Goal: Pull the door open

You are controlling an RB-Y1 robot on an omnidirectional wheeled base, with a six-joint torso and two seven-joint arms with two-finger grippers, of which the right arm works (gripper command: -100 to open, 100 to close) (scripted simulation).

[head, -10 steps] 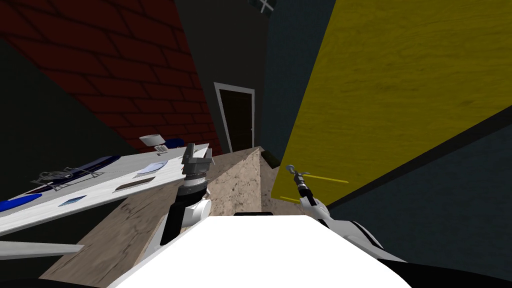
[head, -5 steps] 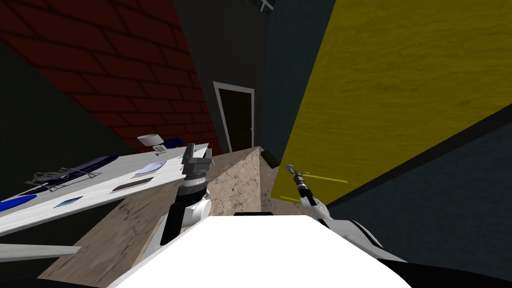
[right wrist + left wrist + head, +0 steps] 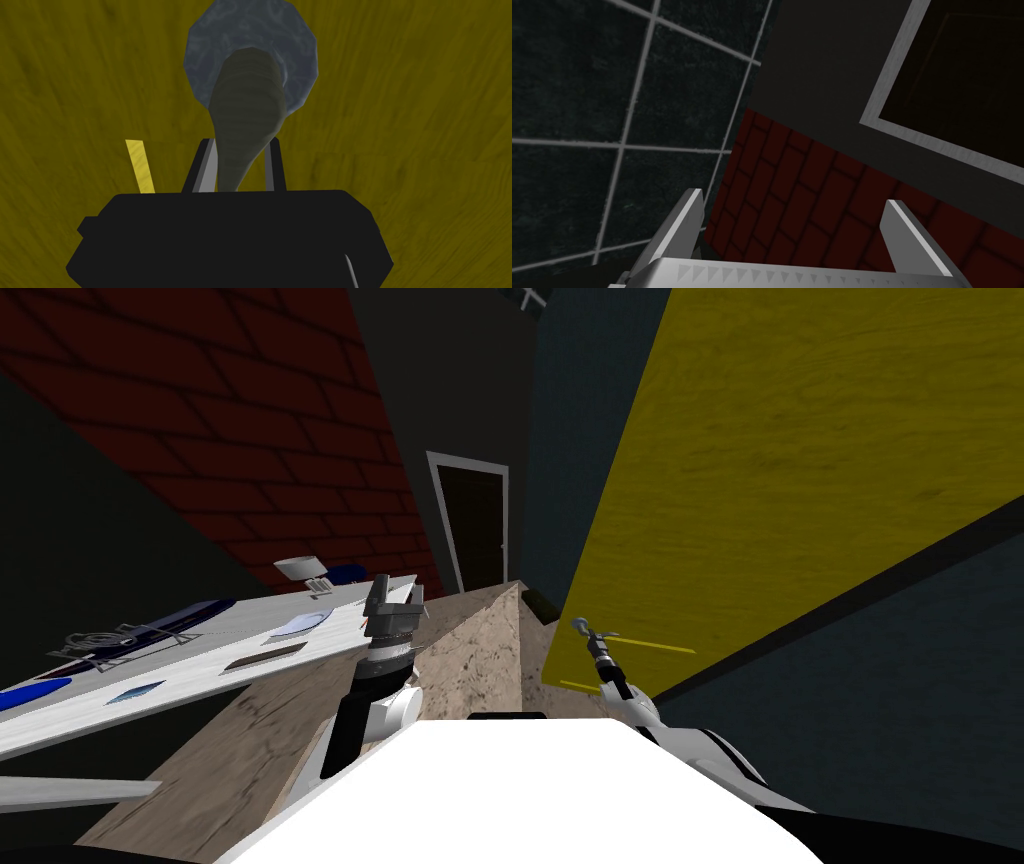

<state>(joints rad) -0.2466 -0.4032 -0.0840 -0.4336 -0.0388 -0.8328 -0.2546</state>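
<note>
Right wrist view: right gripper [image 3: 241,146] pinches the door handle [image 3: 247,100].
Its fingers [image 3: 207,170] press the sides of that dull, tapering handle, which rises from a round, mottled blue-grey plate [image 3: 295,45] on the yellow wood-grained door [image 3: 400,100]; nothing has shifted since half a second ago. Head view places that door near on the right, a white table [image 3: 200,663] left; the left gripper [image 3: 793,197], beside the table, stands spread.

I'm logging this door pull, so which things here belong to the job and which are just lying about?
Job: yellow wood-grain door; its olive-grey lever handle; right gripper, fingers shut on that handle.
Lying about: white table; pale plate and wire rack on it; left gripper, fingers open, idle.
</note>
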